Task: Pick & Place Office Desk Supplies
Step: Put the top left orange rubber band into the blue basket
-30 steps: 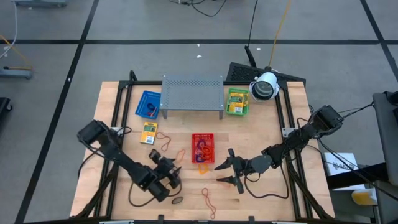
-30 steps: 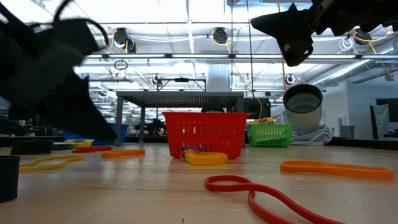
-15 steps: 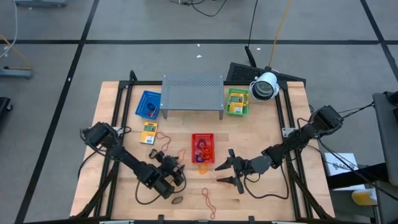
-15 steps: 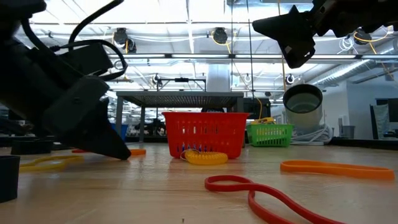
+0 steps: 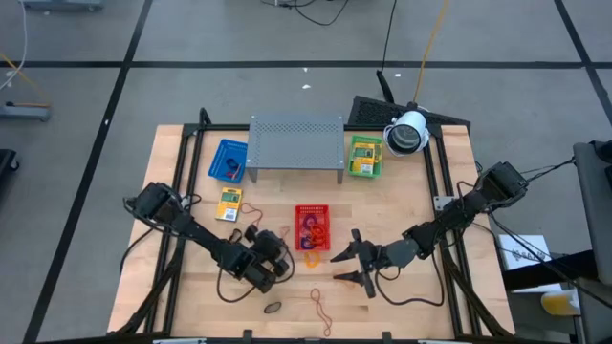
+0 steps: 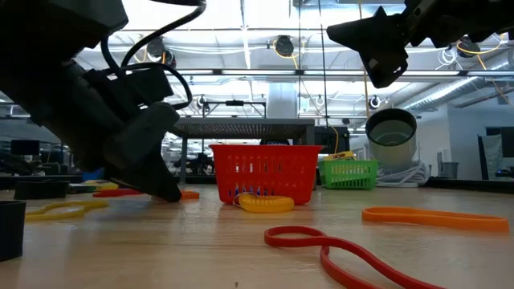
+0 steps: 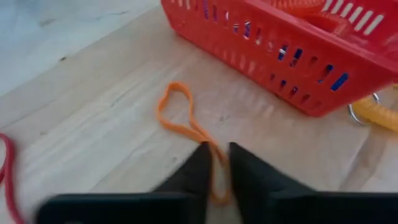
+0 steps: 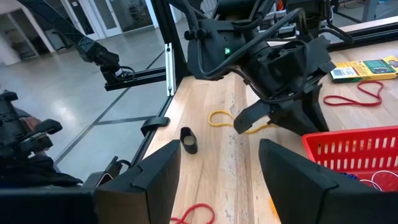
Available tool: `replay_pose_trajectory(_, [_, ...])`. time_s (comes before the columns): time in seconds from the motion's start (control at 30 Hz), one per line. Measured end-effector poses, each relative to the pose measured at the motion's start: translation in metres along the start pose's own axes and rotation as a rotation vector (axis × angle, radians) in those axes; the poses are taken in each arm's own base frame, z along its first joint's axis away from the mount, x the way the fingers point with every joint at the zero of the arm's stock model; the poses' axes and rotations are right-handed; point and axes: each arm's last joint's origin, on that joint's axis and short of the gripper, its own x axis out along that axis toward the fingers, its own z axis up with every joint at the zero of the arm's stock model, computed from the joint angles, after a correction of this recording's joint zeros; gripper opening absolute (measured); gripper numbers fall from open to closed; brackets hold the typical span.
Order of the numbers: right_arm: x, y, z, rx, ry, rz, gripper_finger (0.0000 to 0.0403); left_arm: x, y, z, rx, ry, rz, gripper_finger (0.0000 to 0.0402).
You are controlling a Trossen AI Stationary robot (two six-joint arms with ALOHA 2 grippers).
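Left wrist view: left gripper point(image 7: 218, 163) fingers pinching orange band point(image 7: 186, 124), flat on table left of red basket point(image 7: 292, 56). Band light, limp; pinch both strands. Right gripper point(image 5: 352, 261) spread, right of basket.

My left gripper point(image 7: 216, 163): black fingers
My right gripper point(image 5: 350, 264): black
Band between my left fingers point(image 7: 186, 124): orange loop
Centre basket point(image 5: 312, 228): red mesh, with purple, blue and orange showing inside
Coil by the red basket point(image 6: 263, 204): yellow
Left basket point(image 5: 228, 161): blue
Right basket point(image 5: 365, 157): green, with a yellow-and-green packet in it
Packet on the table point(image 5: 229, 203): yellow and green
Rack point(image 5: 296, 142): grey, perforated dot pattern
Table point(image 5: 421, 306): light wood planks
Near band point(image 6: 345, 257): red
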Motion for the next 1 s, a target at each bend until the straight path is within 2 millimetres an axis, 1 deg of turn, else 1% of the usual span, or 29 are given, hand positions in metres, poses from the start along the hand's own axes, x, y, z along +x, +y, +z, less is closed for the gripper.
replay_pose_trajectory(0.03, [0.000,0.000,0.000,0.005,0.000,0.000,0.0207,-0.001,-0.001,-0.001,0.008,0.004,-0.005,0.0022])
replay_pose_trajectory(0.07, [0.000,0.000,0.000,0.010,0.000,-0.001,0.0207,-0.002,-0.001,-0.002,0.016,0.004,-0.008,0.0015])
replay_pose_trajectory(0.17, [0.000,0.000,0.000,0.011,0.001,-0.002,0.0207,-0.004,-0.001,-0.005,0.042,-0.004,-0.006,0.0010])
replay_pose_trajectory(0.27, [0.000,0.000,0.000,0.021,0.000,-0.001,0.0208,-0.012,0.002,0.001,0.060,0.014,-0.003,0.0006])
replay_pose_trajectory(0.4, [0.000,0.000,0.000,0.032,0.000,-0.001,0.0208,-0.036,0.012,0.017,0.095,0.055,-0.013,0.0004])
replay_pose_trajectory(0.5, [0.000,0.000,0.000,0.031,0.004,-0.002,0.0208,-0.063,0.022,0.039,0.073,-0.017,-0.027,0.0004])
replay_pose_trajectory(0.67, [0.000,0.000,-0.001,0.031,0.006,-0.001,0.0208,-0.105,0.049,0.070,0.065,-0.164,-0.017,0.0003])
replay_pose_trajectory(0.73, [0.000,0.000,0.000,0.031,0.006,-0.001,0.0208,-0.117,0.062,0.082,0.048,-0.203,-0.009,0.0002])
replay_pose_trajectory(0.87, [0.000,0.000,-0.001,0.031,0.007,-0.001,0.0208,-0.130,0.089,0.099,0.025,-0.214,0.038,0.0002])
replay_pose_trajectory(1.0, [0.000,0.000,-0.001,0.031,0.006,0.000,0.0208,-0.137,0.117,0.110,0.002,-0.201,0.121,0.0002])
